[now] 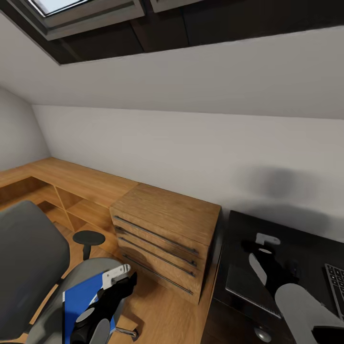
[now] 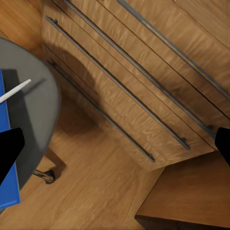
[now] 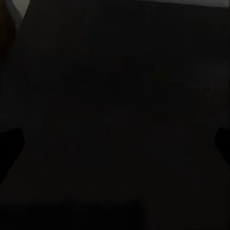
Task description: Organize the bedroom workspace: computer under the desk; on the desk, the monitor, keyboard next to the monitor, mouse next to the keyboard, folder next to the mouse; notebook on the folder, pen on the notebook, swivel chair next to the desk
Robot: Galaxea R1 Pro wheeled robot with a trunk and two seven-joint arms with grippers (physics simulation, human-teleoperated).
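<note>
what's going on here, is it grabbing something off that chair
The robot is tidying a workspace. Its left gripper hovers over the blue folder, which lies on the grey swivel chair seat with a pen on top. Its fingers are spread and hold nothing yet. The right arm reaches over the black desk, where the notebook and keyboard already lie. A wooden drawer unit stands between chair and desk.

Head cam sits high, looking forward and down at the wooden drawer unit [image 1: 165, 239], chair seat [image 1: 86, 277] and black worktop [image 1: 286, 239], the left wrist cam hangs close over that same drawer unit [image 2: 143, 86] and seat [image 2: 33, 110], and the right wrist cam's jammed right up against the dark worktop [image 3: 115, 115].
</note>
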